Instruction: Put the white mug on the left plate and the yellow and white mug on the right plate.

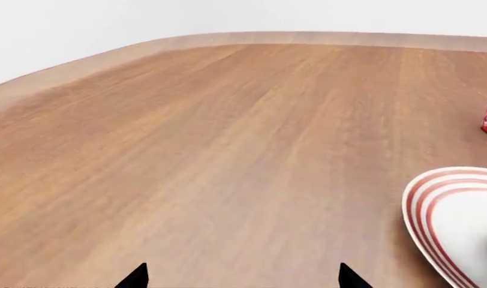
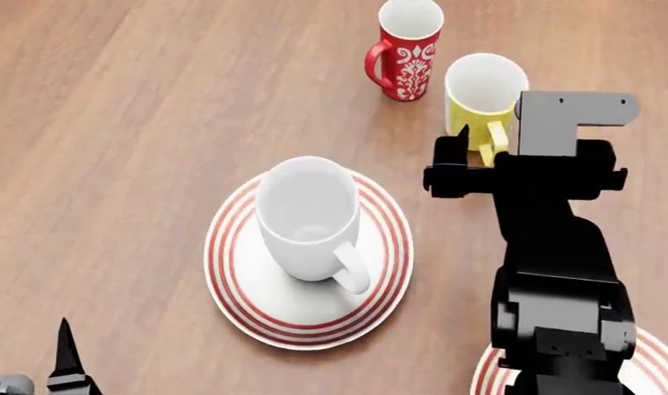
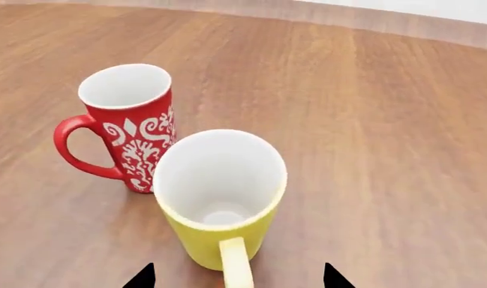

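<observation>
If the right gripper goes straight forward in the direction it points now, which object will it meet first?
Most likely the yellow and white mug: its handle lies between the open tips of the right gripper. The red mug stands behind, off to one side.

White mug [image 2: 308,218] stands upright on left plate [image 2: 241,284]. Right gripper [image 2: 479,160] sits at yellow and white mug [image 2: 484,95] handle. Red floral mug [image 2: 406,49] adjacent. Right plate [image 2: 652,358] partly hidden.
</observation>
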You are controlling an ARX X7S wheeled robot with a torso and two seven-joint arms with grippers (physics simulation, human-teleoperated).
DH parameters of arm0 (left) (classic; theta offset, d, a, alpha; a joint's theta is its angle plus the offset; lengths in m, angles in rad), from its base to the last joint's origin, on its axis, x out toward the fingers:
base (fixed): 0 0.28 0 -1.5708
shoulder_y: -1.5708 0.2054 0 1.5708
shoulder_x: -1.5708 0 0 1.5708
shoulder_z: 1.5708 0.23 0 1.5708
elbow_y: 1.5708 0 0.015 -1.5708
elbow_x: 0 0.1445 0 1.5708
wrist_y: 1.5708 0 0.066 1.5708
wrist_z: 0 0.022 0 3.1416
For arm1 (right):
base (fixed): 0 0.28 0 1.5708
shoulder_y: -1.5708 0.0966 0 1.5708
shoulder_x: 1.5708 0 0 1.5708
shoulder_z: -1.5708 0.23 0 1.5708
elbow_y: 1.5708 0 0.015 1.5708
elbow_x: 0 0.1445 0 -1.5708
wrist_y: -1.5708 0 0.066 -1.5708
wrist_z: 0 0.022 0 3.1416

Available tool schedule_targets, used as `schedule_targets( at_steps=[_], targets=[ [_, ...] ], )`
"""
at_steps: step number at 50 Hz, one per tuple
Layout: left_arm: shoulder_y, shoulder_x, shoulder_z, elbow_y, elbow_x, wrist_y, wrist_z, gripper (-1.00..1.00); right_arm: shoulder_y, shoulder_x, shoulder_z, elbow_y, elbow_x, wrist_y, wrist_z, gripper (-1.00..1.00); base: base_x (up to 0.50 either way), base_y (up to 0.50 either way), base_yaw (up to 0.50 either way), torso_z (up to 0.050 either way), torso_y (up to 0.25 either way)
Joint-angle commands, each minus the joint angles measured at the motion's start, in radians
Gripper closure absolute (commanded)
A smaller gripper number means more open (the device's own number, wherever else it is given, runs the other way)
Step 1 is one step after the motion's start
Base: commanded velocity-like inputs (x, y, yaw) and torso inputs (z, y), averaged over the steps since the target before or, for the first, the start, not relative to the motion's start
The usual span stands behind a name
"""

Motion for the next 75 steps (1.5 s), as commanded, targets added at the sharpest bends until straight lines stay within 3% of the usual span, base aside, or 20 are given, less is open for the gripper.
schedule_targets(
  at_steps=[1,49,50,63,69,75],
  targets=[
    [0.010,0.019,-0.019,0.017,-0.010,0.009,0.049,-1.00,0.026,-0.015,0.034,0.011,-0.025,-0.026,-0.036,-1.00,0.00,0.00,0.00,0.000,0.000],
    [0.009,0.013,-0.010,0.015,-0.017,0.013,0.044,-1.00,0.022,-0.015,0.026,0.010,-0.021,-0.051,-0.054,-1.00,0.00,0.00,0.00,0.001,-0.076],
    [0.008,0.013,-0.010,0.014,-0.018,0.015,0.045,-1.00,0.021,-0.016,0.024,0.009,-0.023,-0.054,-0.053,1.00,0.00,0.00,0.00,0.000,0.000],
    [0.009,0.013,-0.007,0.010,-0.019,0.022,0.045,-1.00,0.009,-0.014,0.026,0.009,-0.017,-0.085,-0.050,1.00,0.00,0.00,0.00,0.000,0.000],
    [0.007,0.010,-0.012,0.014,-0.027,0.017,0.043,-1.00,-0.034,-0.009,0.013,-0.021,-0.031,-0.178,-0.043,1.00,0.00,0.00,0.00,0.000,0.000],
    [0.004,0.010,-0.009,0.010,-0.026,0.018,0.043,-1.00,-0.203,-0.004,0.034,-0.414,0.001,-0.067,-0.053,1.00,0.00,0.00,0.00,0.000,0.000]
  ],
)
